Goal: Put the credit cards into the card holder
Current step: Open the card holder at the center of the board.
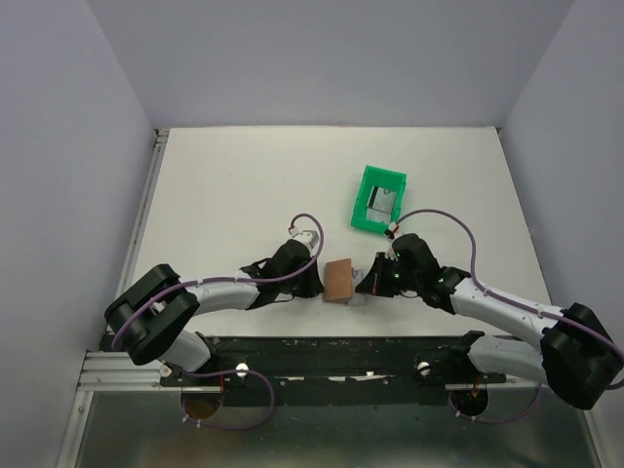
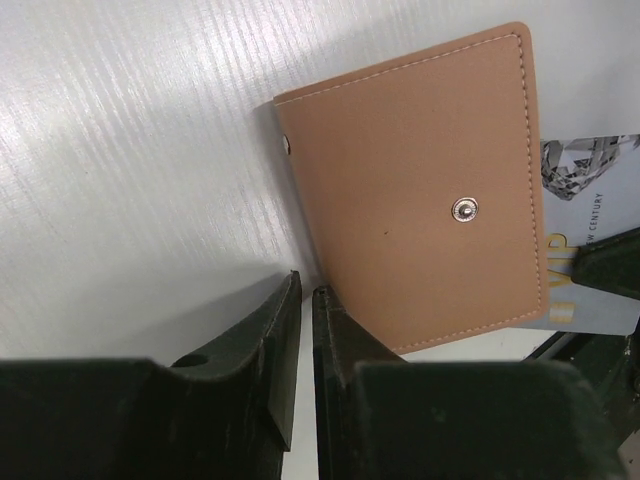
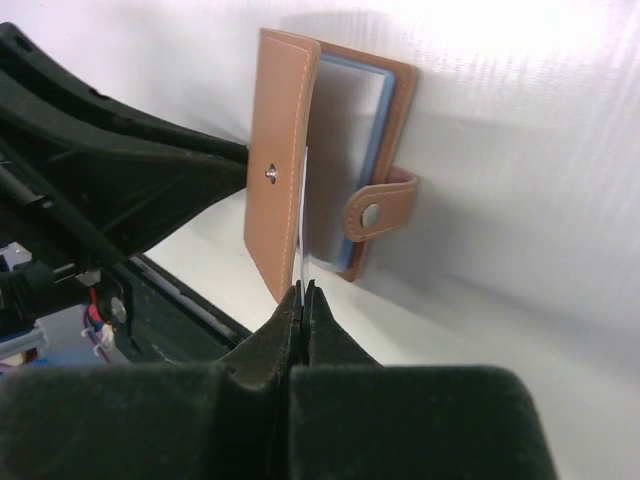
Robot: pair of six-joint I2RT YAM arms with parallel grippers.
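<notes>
Operator: Where is the small tan-brown leather card holder?

Observer: On the white table, near its front edge, between the two claws. Its cover is tipped up like a book's. A pale blue-grey face shows inside, card or lining I cannot tell.

Operator: And the card?

Observer: The thin pale printed credit card is pinched edge-on in the right gripper, whose jaws are closed flat on it. Its far end is tucked between cover and back panel. The left gripper has its jaws a narrow slit apart with nothing between them, and one finger leans on the cover's outer face.

Operator: What could go wrong?

Observer: I'd judge the thin card could catch on a stitched edge and bow, or push the light holder along the table. If the left finger slips, the cover may drop onto the card.

Operator: Which way does it lie?

Observer: From the right wrist, its long axis runs straight away from that claw's fingertips, in line with the card. The mouth faces the right gripper, and the snap tab sticks out on the side away from the left claw. The green plastic bin stands well apart, farther back.
</notes>
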